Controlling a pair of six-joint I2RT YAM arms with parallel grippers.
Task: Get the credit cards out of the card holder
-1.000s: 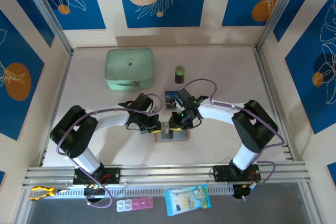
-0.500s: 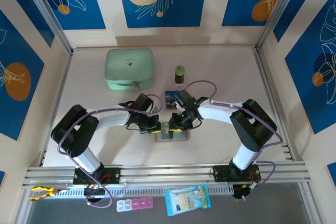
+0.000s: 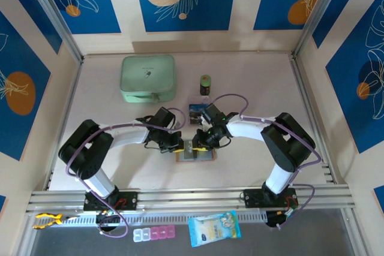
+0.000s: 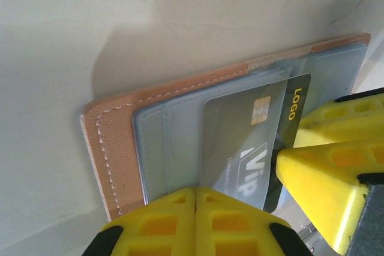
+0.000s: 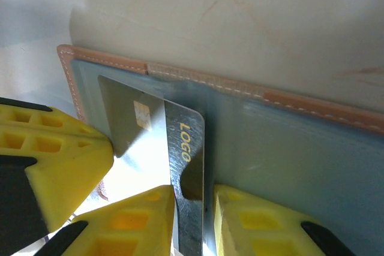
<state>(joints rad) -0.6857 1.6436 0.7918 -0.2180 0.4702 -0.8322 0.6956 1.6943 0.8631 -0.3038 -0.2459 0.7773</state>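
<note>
The salmon-pink card holder (image 3: 198, 156) lies open on the table between both arms, its grey pockets (image 4: 174, 142) facing up. A dark credit card (image 5: 183, 142) with a chip and a gold "LOGO" sticks partly out of a translucent pocket. My right gripper (image 5: 193, 193) is part open around the card's exposed end, one finger on each side. My left gripper (image 4: 196, 191) is shut, its tips pressed down on the card holder's pocket just left of the card. From above, the left gripper (image 3: 179, 146) and right gripper (image 3: 201, 143) almost touch over the holder.
Another dark blue card (image 3: 195, 113) lies on the table behind the grippers. A small green bottle (image 3: 205, 84) and a mint-green zip case (image 3: 148, 78) stand farther back. A pill box (image 3: 155, 234) and a blue packet (image 3: 214, 227) lie below the front rail.
The right arm has shifted slightly and its jaws have stayed part open around the card. The left gripper and the card holder have stayed where they were.
</note>
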